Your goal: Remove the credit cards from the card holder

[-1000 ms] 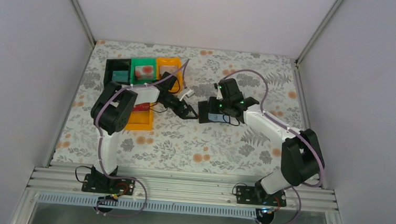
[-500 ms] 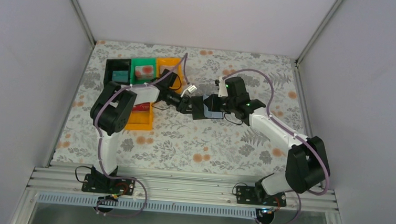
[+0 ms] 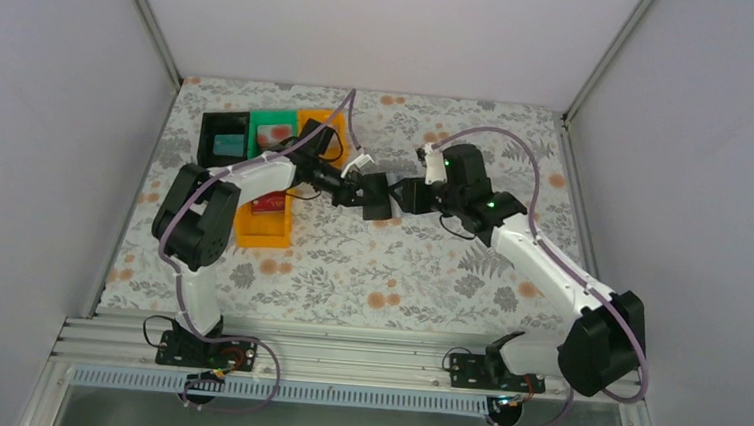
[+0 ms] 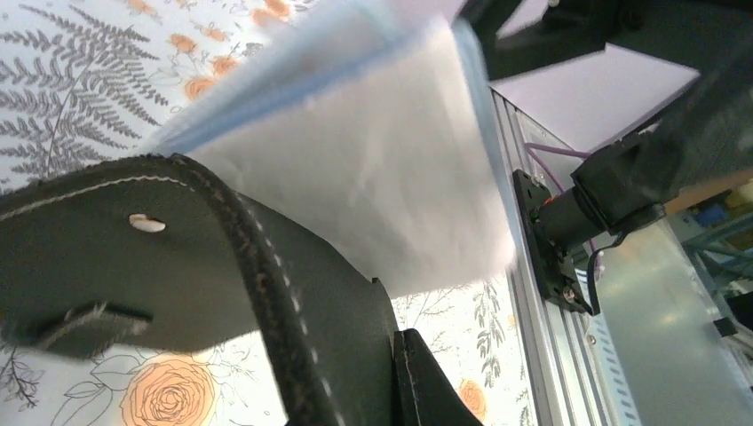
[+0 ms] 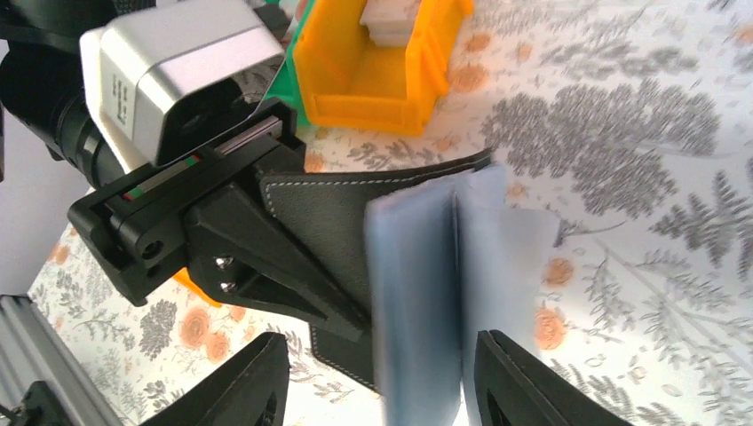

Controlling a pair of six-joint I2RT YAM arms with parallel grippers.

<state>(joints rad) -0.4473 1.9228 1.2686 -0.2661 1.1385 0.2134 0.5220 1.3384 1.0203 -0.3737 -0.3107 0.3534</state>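
- left gripper [image 5: 328, 306] clamped tight on the black cover of the card holder [image 5: 413, 266], holding it over the middle of the floral table [image 3: 399, 275]
- right gripper [image 5: 382, 342] spread wide, with the holder's pale blue-grey pages between its jaws; can't tell if they touch
- a thick whitish-pink block lies in the orange tray [image 5: 355, 89] just behind the holder

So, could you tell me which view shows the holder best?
The right wrist view: the holder shows both its black cover and pale blue panels. The left wrist view is a blurred close-up of part of it; the top view shows only a small dark shape.
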